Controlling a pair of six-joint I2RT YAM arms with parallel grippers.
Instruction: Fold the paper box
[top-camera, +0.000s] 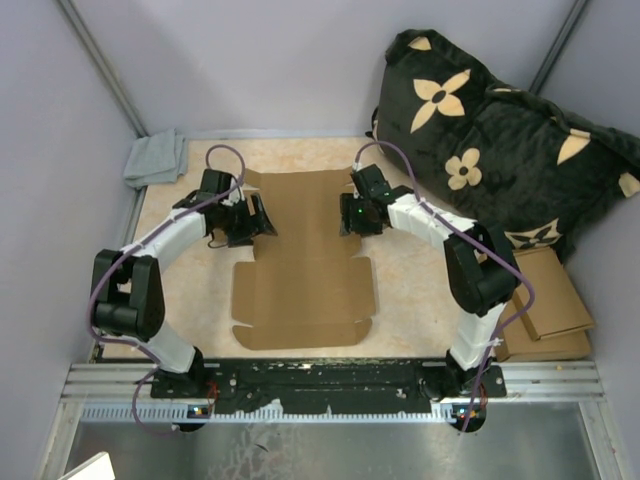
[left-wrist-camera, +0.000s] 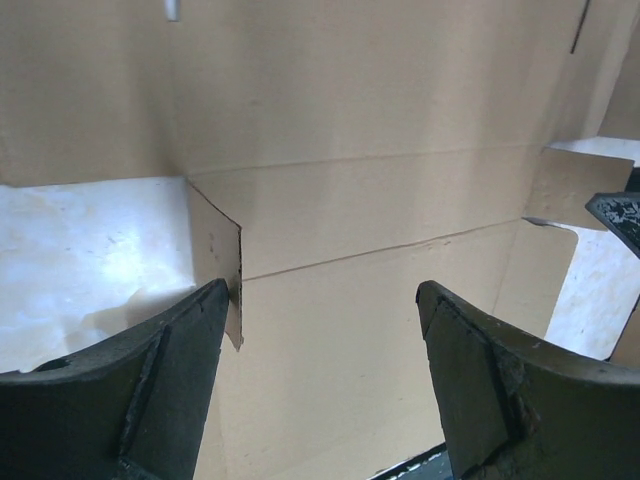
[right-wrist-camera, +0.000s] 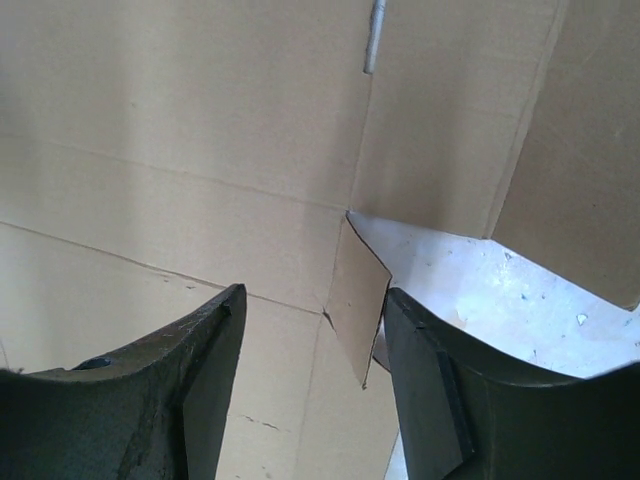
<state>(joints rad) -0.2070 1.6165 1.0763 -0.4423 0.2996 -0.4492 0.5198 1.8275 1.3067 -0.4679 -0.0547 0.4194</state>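
The paper box (top-camera: 300, 270) lies unfolded and mostly flat in the middle of the table, plain brown with crease lines. My left gripper (top-camera: 258, 220) is open at the box's left edge, near a notch. In the left wrist view it (left-wrist-camera: 325, 300) spans the panel (left-wrist-camera: 360, 200), and a small tab (left-wrist-camera: 215, 255) stands up against the left finger (left-wrist-camera: 170, 380). My right gripper (top-camera: 348, 216) is open at the box's right edge. In the right wrist view it (right-wrist-camera: 312, 300) straddles the panel (right-wrist-camera: 180, 150), and a small raised tab (right-wrist-camera: 355, 300) sits beside the right finger (right-wrist-camera: 450, 390).
A grey cloth (top-camera: 157, 158) lies at the back left corner. A black cushion with tan flowers (top-camera: 500, 140) fills the back right. Smaller cardboard pieces (top-camera: 545, 300) lie at the right. A metal rail (top-camera: 330, 385) runs along the near edge.
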